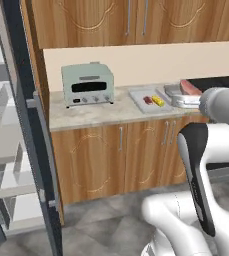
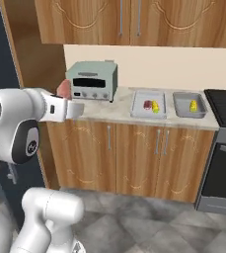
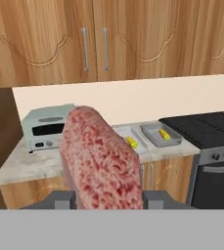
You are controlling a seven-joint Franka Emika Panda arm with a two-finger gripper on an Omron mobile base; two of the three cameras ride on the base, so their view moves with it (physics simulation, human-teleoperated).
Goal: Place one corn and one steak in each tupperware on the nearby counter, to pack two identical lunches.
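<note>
My gripper (image 3: 108, 200) is shut on a steak (image 3: 101, 161), a marbled red-pink slab that stands up between the fingers, close to the hand camera. From the right base the held steak (image 2: 63, 89) hangs in the air left of the counter (image 2: 104, 111), near the toaster oven. The paler tupperware (image 2: 139, 111) holds a second steak (image 2: 147, 105) and a corn (image 2: 155, 105) side by side. The darker tupperware (image 2: 183, 111), just right of it, holds one corn (image 2: 193, 105). In the left base view the paler tupperware (image 1: 138, 93) shows its steak (image 1: 147, 100) and corn (image 1: 158, 101).
A pale-green toaster oven (image 2: 92, 80) stands on the counter's left part. A black stovetop (image 2: 225, 105) with an oven door below adjoins the counter on the right. Wooden wall cabinets hang above. A dark open door (image 1: 28, 125) and shelves stand at the left.
</note>
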